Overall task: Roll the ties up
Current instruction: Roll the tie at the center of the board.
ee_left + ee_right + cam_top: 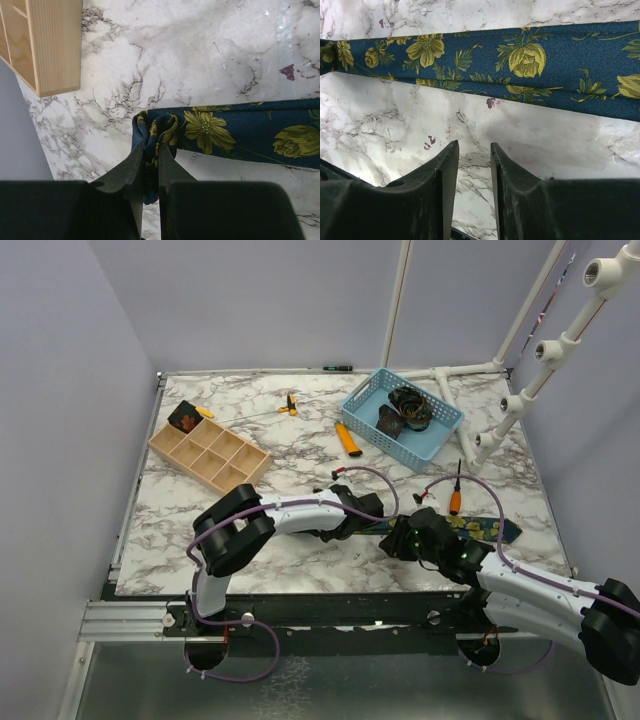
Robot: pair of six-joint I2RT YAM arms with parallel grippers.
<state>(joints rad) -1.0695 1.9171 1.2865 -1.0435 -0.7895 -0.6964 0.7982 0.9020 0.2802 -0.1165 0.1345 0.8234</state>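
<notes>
The navy tie with yellow-green flowers (490, 528) lies flat along the table's near right part. My left gripper (362, 525) is shut on its narrow end. In the left wrist view the fingertips (151, 150) pinch a bunched fold of the tie (240, 132), and the rest runs off to the right. My right gripper (395, 543) hovers just in front of the tie. In the right wrist view its jaws (472, 145) stand a little apart with only marble between them, and the tie (520, 60) lies beyond. Dark coils (410, 405) sit in the blue basket. Another dark coil (183, 418) sits in the wooden tray.
A blue basket (442, 443) stands at the back right. A wooden divided tray (190, 470) stands at the back left, and its corner shows in the left wrist view (55, 45). Orange-handled tools (347, 438) (455, 495) lie nearby. A white pipe frame (540, 370) rises on the right.
</notes>
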